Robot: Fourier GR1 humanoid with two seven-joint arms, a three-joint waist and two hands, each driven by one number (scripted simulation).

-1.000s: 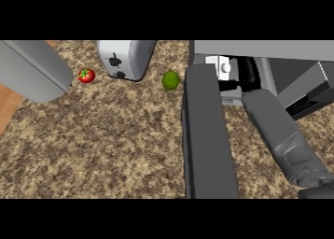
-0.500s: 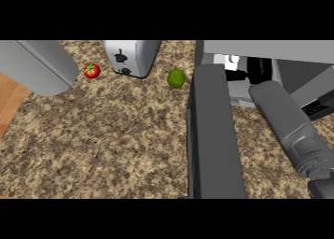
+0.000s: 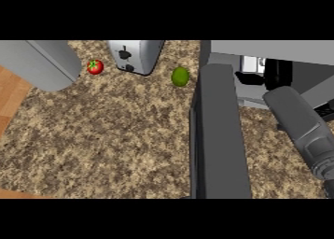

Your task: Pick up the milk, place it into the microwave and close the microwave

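Observation:
The microwave (image 3: 280,50) stands at the upper right, its dark grey door (image 3: 218,135) swung open toward me down the middle of the view. Inside the cavity a white milk carton (image 3: 252,63) shows only in part. My right hand (image 3: 276,74) is in the cavity against the carton's right side, with black fingers (image 3: 245,78) curled under and round it. The grey right forearm (image 3: 304,126) runs up from the lower right corner and hides much of the opening. My left hand shows nowhere.
A silver toaster (image 3: 135,55) stands at the back, with a red tomato (image 3: 94,66) to its left and a green avocado (image 3: 180,76) to its right, close to the door's far end. A big grey rounded shape (image 3: 35,63) fills the upper left. The counter's wooden edge (image 3: 4,98) runs along the left.
My right forearm has moved to the right, carrying the carton rightward inside the microwave. The view has swung, so the toaster, tomato and avocado sit more to the right.

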